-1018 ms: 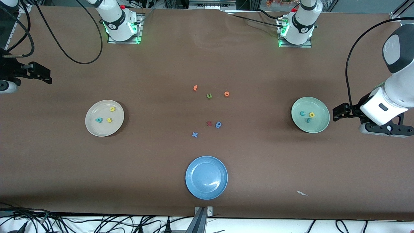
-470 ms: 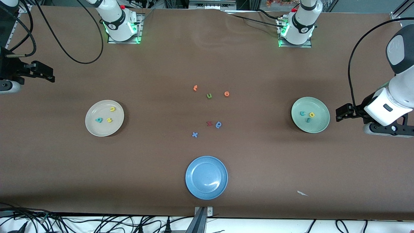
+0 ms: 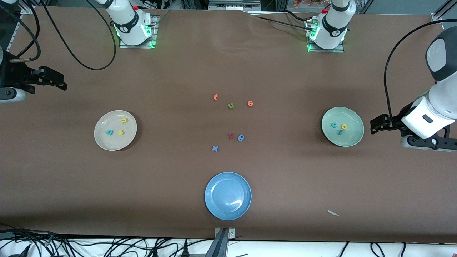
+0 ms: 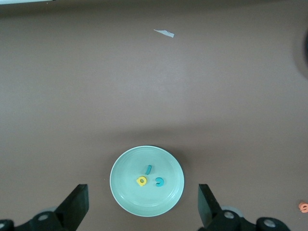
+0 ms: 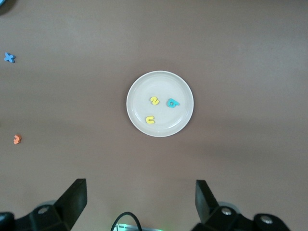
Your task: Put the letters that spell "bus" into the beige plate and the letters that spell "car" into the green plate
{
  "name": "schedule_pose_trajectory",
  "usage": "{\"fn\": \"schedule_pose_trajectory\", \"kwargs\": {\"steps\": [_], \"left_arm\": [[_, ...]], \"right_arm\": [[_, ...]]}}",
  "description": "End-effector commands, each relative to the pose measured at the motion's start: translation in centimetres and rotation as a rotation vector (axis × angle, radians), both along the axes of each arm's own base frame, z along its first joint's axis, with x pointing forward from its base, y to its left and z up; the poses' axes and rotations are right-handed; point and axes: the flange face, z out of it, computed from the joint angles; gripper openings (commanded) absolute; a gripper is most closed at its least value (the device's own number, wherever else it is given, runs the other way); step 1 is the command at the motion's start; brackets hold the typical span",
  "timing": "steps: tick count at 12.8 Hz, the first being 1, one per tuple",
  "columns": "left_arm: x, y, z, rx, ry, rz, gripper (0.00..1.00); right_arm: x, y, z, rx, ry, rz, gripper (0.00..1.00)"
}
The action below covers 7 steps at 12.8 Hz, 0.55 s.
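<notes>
Front view. You have the left gripper up in the air at the left arm's end of the table, just beside the green plate, and the right gripper over bare table at the right arm's end; neither touches or holds anything. The beige plate lies nearer the camera than the right gripper and carries the teal b, the yellow s and the yellow u. The green plate carries the teal c, the yellow a and the teal r. Mid-table you see loose letters: two orange ones, a green u-shape, a red one, a blue a-like one and a blue x. The blue plate sits nearest the camera, with a white scrap toward the left arm's end.

Left wrist view. Fingers spread wide, empty. The green plate lies between them, well below, not touched, holding its three letters.

Right wrist view. Fingers spread wide, empty. The beige plate with its three letters lies out ahead of the fingertips, well apart from them.
</notes>
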Motion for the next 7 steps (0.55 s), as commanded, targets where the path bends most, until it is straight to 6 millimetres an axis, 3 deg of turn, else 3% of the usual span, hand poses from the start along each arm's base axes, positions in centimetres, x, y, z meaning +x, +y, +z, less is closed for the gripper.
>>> {"fn": "schedule_pose_trajectory", "kwargs": {"steps": [1, 7], "left_arm": [[-0.26, -0.14, 0.78, -0.032, 0.004, -0.020, 1.00], [-0.24, -0.15, 0.61, -0.032, 0.007, -0.020, 1.00]], "right_arm": [[-0.27, 0.10, 0.63, 0.020, 0.013, -0.011, 1.00], [-0.24, 0.13, 0.53, 0.016, 0.016, -0.008, 1.00]]}}
